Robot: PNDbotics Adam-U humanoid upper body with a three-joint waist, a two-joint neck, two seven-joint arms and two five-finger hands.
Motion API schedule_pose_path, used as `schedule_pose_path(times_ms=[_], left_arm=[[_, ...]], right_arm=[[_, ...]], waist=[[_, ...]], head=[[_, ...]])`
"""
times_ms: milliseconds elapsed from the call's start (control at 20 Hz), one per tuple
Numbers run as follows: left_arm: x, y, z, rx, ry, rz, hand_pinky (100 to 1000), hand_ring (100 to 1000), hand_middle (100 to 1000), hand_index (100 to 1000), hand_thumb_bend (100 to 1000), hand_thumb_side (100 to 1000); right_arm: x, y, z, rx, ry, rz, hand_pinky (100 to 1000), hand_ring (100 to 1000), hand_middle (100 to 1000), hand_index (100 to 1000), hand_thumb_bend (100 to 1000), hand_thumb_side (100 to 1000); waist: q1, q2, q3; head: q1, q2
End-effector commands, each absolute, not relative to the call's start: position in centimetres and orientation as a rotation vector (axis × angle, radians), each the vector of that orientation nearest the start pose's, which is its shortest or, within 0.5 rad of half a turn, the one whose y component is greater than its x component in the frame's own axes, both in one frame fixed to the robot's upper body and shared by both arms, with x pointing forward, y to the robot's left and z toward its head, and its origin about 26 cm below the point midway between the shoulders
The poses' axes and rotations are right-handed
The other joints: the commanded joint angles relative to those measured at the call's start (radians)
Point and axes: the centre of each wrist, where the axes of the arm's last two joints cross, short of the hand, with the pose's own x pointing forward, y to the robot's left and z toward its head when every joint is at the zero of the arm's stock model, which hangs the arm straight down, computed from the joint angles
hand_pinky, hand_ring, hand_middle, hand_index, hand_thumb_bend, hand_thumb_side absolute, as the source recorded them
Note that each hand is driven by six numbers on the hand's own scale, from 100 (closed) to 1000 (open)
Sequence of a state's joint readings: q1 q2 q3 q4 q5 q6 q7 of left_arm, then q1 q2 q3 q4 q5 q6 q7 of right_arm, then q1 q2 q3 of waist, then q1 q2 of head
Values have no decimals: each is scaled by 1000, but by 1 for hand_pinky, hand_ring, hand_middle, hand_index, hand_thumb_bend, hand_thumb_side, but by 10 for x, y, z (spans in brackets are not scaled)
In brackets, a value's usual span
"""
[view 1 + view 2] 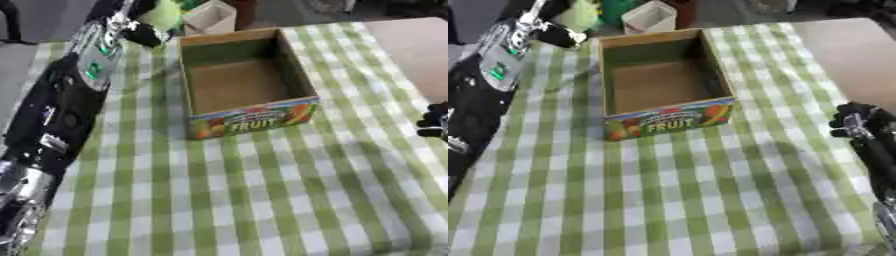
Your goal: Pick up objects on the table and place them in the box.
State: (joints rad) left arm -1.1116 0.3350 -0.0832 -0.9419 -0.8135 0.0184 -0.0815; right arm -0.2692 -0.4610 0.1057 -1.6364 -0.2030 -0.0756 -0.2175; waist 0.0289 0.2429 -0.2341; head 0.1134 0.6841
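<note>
An open cardboard box (254, 119) with a FRUIT label on its front wall stands on the green-and-white checked cloth, and nothing shows inside it. My left arm runs up the left side. At the box's far left corner, my left hand (143, 33) is curled on a pale green object (163, 14), which is blurred. My right hand (855, 122) hovers at the right edge of the cloth, well clear of the box.
A small white container (649, 17) stands just beyond the box's far wall. A bare beige tabletop (850, 55) lies to the right of the checked cloth (262, 200). Darker clutter sits past the table's far edge.
</note>
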Motion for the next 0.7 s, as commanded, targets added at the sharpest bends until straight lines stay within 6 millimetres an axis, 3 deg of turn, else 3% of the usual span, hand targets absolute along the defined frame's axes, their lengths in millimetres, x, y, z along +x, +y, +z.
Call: schedule_pose_path(times_ms=[50, 250, 600, 700], left_arm=[[483, 188, 285, 959, -1885, -1129, 413, 329, 310, 404, 406, 100], [481, 166, 273, 916, -1873, -1283, 437, 353, 331, 426, 442, 100], [484, 151, 243, 831, -1787, -1482, 495, 441, 404, 488, 606, 100], [484, 150, 238, 806, -1771, -1523, 525, 509, 472, 548, 729, 100]], right_arm=[[337, -297, 119, -197, -1978, 176, 615, 625, 564, 664, 100, 568], [338, -296, 120, -189, -1980, 181, 615, 625, 564, 664, 100, 568], [338, -295, 120, -183, -1982, 183, 615, 625, 564, 664, 100, 570], [338, -294, 120, -182, -1983, 182, 615, 626, 564, 664, 100, 571]], waist=[[-5, -22, -5], [-4, -22, -11], [-1, -22, -17], [-1, -21, -17]], head=[[7, -7], [10, -10], [11, -13], [10, -14]])
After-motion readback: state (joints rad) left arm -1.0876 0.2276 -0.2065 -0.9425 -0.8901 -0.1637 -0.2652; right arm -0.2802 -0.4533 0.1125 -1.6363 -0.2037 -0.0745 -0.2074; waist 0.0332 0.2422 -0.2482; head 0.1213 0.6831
